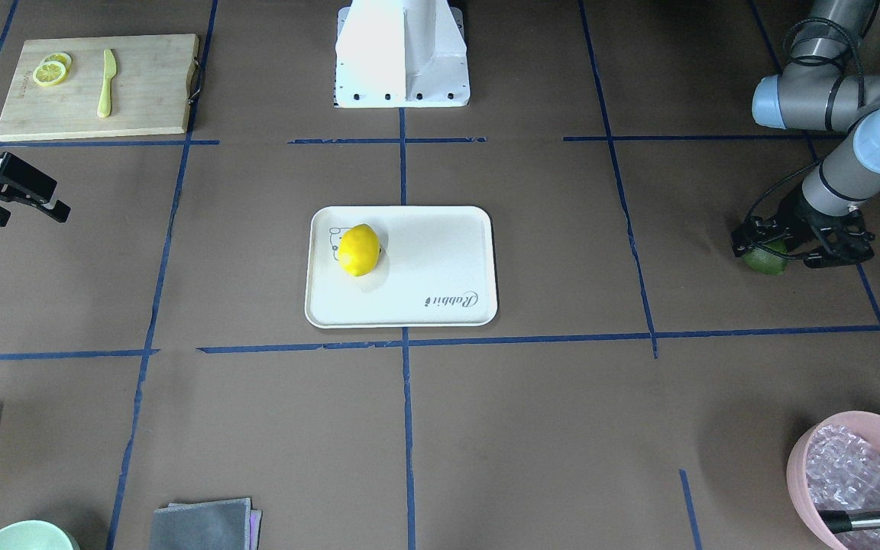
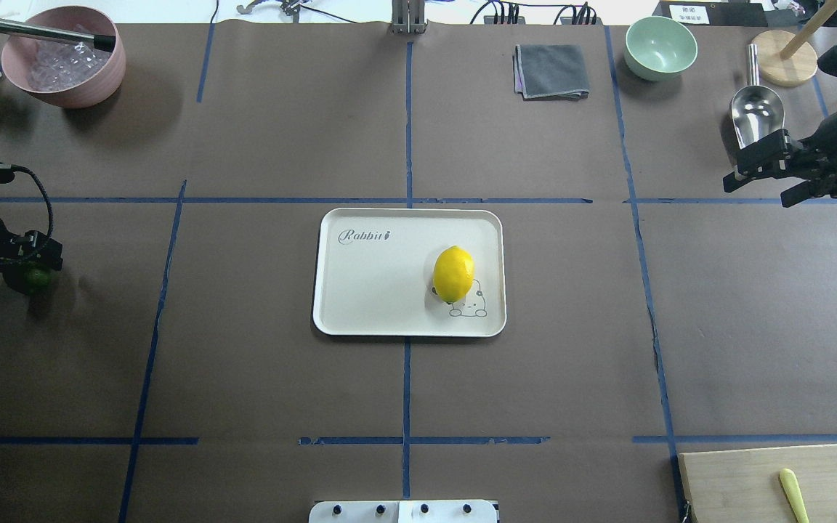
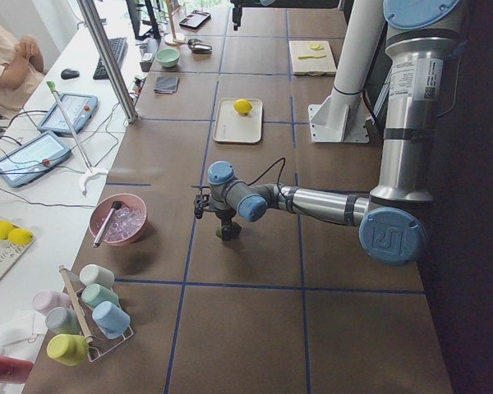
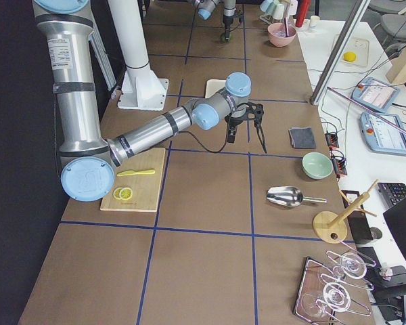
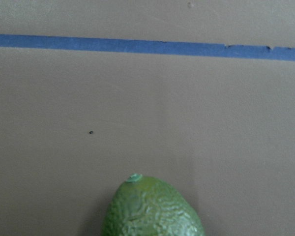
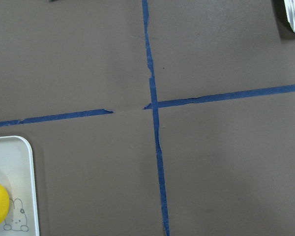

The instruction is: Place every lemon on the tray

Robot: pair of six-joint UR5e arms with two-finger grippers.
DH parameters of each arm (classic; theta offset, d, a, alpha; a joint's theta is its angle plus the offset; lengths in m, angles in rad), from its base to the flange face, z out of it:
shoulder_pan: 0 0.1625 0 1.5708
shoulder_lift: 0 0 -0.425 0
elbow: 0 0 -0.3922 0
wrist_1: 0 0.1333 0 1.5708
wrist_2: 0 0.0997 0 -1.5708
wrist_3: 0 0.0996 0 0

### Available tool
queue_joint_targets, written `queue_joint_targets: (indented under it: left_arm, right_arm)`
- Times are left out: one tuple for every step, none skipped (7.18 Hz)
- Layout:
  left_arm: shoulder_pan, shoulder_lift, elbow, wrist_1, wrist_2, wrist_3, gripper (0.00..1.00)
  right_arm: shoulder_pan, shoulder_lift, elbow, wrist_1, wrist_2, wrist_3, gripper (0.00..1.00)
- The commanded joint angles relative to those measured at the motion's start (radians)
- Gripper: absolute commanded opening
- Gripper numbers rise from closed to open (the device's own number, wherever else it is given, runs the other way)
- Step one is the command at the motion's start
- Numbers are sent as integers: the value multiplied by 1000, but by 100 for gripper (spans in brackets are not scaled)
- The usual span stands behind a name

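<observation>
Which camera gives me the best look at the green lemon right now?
The left wrist-mounted view: the green lemon is close, sharp and unobstructed, though its bottom is cropped. Front-facing and overhead show only a green sliver beneath the left gripper; side views barely show it; right wrist, not at all.

Brown-covered table [image 2: 244,363], gridded with blue tape [image 2: 409,123]. White side bench [image 3: 41,205] alongside carries tablets [image 3: 31,158] and a keyboard [image 3: 113,57]. Lighting uneven, dimmer around the left arm.
</observation>
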State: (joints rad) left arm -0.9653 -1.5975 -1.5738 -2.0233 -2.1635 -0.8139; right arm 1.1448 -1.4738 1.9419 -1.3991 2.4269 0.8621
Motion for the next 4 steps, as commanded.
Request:
queue_joint_targets:
  left_arm:
    - [2,-1,14,-2,1,1,98]
    - [2,-1,14,-2,1,-4,79]
    - [2,-2,11,0,1,-7,31]
    - [2,-12,2,3,-4,-8,0]
  right_arm:
    - [0,1,0,0,0,0,100]
    - [0,1,0,0,0,0,100]
    - [0,1,0,0,0,0,100]
    - [0,1,0,0,0,0,100]
